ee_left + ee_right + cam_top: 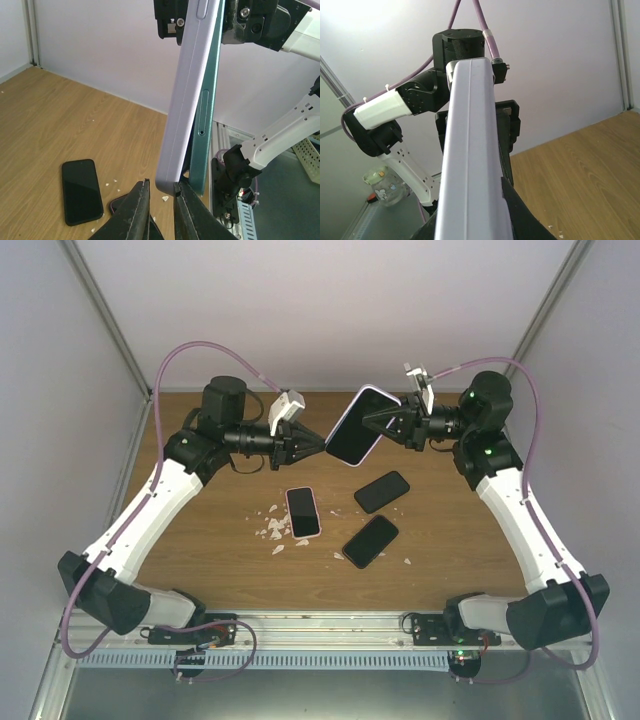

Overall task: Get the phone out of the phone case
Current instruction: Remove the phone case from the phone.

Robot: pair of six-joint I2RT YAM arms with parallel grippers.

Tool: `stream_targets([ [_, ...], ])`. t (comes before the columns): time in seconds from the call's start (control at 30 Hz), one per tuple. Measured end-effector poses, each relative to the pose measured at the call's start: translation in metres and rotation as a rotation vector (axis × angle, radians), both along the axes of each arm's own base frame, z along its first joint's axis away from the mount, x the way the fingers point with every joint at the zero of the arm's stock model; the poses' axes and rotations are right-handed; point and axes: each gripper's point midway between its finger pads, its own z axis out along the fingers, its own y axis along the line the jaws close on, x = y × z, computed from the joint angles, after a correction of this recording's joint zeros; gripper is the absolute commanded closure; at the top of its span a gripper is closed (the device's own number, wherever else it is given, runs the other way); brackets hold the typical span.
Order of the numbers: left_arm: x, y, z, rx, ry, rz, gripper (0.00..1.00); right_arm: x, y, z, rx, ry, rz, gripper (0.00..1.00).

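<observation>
The phone [355,435], screen towards the camera, hangs in the air above the table in its lilac phone case [372,391]. My right gripper [385,421] is shut on its upper right end. In the right wrist view the case's edge [470,150] fills the space between the dark fingers [520,210]. My left gripper [322,447] is at the lower left corner. Seen from the left wrist, the teal phone edge [207,125] stands off the case [187,100] at that corner. The left gripper [160,184] is narrowly open round the case corner, its right fingertip [181,192] in the gap between case and phone.
Three more phones lie on the wooden table: one with a pink rim [303,511] and two black ones [381,491] [370,541]. White crumbs [273,531] lie scattered beside them. White walls close the table in on three sides.
</observation>
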Motion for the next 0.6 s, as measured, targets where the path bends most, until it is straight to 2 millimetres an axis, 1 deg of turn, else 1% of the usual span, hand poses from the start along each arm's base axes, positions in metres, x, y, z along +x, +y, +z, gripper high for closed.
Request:
stream_targets([
  [0.23,0.0009,-0.0019,0.0051,-0.01,0.0,-0.018,0.86,-0.0007,0.0006,0.0056,0.022,0.0,0.005,1.0],
  [0.6,-0.0054,-0.005,0.0049,-0.031,0.027,-0.08,0.86,-0.0058,0.0047,0.0082,0.027,-0.011,0.026,0.99],
])
